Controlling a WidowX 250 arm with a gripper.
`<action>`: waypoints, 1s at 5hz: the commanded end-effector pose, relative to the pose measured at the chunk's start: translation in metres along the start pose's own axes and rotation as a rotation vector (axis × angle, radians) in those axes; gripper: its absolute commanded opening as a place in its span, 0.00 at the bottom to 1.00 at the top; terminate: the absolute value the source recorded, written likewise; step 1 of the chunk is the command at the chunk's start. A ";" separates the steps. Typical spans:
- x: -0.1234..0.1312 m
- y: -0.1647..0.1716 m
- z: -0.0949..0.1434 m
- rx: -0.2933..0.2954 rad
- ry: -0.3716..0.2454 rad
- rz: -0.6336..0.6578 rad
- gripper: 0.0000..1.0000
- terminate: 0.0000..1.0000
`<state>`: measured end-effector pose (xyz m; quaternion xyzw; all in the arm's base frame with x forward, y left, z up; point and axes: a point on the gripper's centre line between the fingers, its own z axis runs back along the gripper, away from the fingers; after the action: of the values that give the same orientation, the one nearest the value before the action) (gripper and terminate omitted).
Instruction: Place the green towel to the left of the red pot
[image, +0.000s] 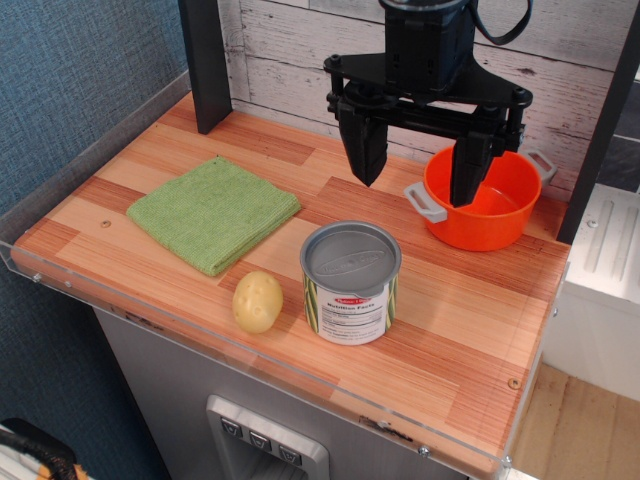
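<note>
The green towel (213, 212) lies flat and folded on the left part of the wooden table. The red pot (484, 201), orange-red with light grey side handles, stands at the back right. My gripper (417, 178) hangs above the table between them, just left of the pot. Its two black fingers are spread wide and hold nothing. The right finger (467, 170) overlaps the pot's rim in the view.
A silver tin can (351, 282) with a label stands at the front centre. A potato (257, 301) lies to its left, just in front of the towel. A black post (207, 62) stands at the back left. A clear rim (90, 290) edges the table.
</note>
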<state>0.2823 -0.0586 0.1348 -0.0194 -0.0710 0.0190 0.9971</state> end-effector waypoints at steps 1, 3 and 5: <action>0.000 0.000 0.000 0.000 0.000 0.000 1.00 0.00; -0.004 0.076 0.007 0.039 -0.030 0.109 1.00 0.00; 0.005 0.158 -0.010 0.091 -0.040 0.227 1.00 0.00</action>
<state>0.2797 0.0989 0.1037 0.0125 -0.0639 0.1369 0.9884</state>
